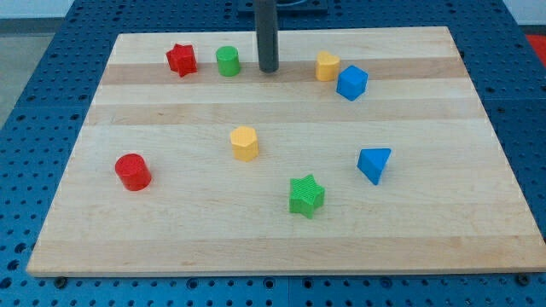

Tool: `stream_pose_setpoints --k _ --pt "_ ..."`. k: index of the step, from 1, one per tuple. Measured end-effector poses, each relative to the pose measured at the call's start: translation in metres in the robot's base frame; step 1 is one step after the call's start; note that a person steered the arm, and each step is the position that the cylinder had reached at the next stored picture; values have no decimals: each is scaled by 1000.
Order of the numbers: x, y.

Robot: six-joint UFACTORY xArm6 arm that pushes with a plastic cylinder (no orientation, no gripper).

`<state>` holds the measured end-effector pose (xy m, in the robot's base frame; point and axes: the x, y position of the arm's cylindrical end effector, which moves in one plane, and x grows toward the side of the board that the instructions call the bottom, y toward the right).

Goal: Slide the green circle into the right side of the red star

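Observation:
The green circle (227, 61) stands near the view's top, left of centre. The red star (181, 60) sits just to its left, with a small gap between them. My tip (268, 69) rests on the board to the right of the green circle, a short gap away, and touches no block. The dark rod rises straight up out of the view's top.
A yellow block (327, 66) and a blue cube (351, 83) lie right of the tip. A yellow hexagon (244, 142) is mid-board, a red cylinder (133, 171) at left, a green star (306, 195) and a blue triangle (374, 164) lower right. The wooden board (171, 239) ends on blue pegboard.

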<state>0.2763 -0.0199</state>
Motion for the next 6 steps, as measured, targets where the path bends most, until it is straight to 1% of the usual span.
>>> stream_pose_setpoints --k 1,2,3,4,5,6 --pt "-19 -13" --pt "-23 -54" --pt "-23 -74" --pt "-19 -21" --pt "10 -7" --pt "18 -30"
